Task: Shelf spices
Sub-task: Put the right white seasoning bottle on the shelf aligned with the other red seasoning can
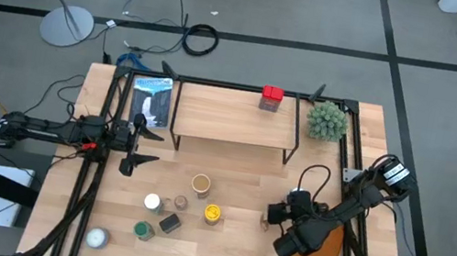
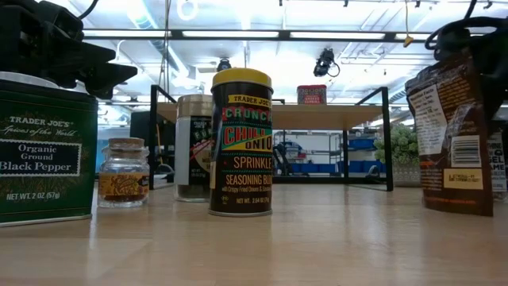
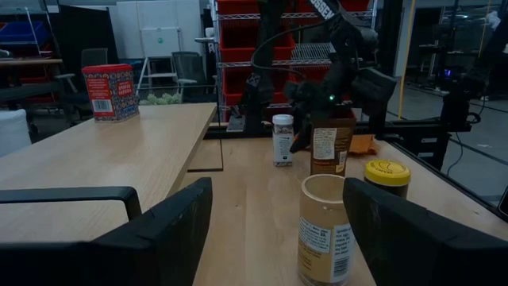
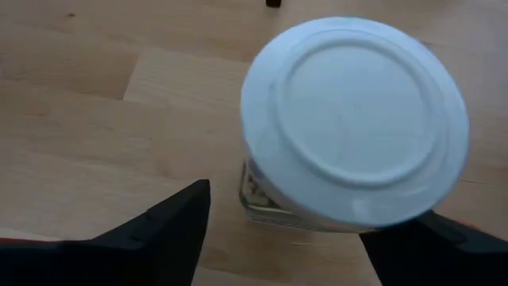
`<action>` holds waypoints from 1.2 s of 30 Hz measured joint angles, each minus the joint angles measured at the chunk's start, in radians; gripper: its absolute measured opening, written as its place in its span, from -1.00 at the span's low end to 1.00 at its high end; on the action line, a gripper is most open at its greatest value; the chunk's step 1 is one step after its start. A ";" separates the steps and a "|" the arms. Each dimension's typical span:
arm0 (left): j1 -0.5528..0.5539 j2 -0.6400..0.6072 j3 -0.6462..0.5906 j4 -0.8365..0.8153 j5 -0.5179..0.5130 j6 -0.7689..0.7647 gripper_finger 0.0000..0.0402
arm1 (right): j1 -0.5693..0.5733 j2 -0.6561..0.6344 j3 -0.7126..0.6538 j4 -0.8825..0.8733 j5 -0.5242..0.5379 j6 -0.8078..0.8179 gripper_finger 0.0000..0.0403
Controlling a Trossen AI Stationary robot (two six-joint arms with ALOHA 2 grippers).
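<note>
Overhead, the right gripper (image 1: pixel 273 217) is seen at the table's four o'clock, its fingers spread around a white-lidded jar (image 4: pixel 353 119) without clear contact. The left gripper (image 1: pixel 140 145) is held open at nine o'clock. One red tin (image 1: pixel 272 97) sits on the shelf (image 1: pixel 235 118); other spices (image 1: pixel 200 184) are left on the table (image 1: pixel 227 249).

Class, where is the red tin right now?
In the high view, the red tin stands on the shelf near its far right edge, left of the green plant.
</note>
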 joint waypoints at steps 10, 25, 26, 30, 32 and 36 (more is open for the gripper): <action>0.000 0.000 0.000 0.000 0.000 0.000 0.43 | 0.000 0.000 0.000 -0.003 0.001 0.000 0.05; 0.000 0.000 0.000 0.000 0.000 0.000 0.43 | 0.000 0.000 0.000 -0.006 0.015 -0.007 0.04; 0.000 0.000 0.000 0.000 0.000 0.000 0.43 | 0.000 0.000 0.000 -0.007 0.015 -0.009 0.03; 0.000 0.000 0.000 0.000 0.000 0.000 0.43 | 0.000 0.000 0.000 -0.012 0.029 -0.010 0.01; 0.000 0.000 0.000 0.000 0.000 0.000 0.43 | 0.000 0.000 0.000 -0.014 0.038 -0.010 0.02; 0.000 0.000 0.000 0.000 0.000 0.000 0.43 | 0.000 0.000 0.000 -0.020 0.046 -0.010 0.04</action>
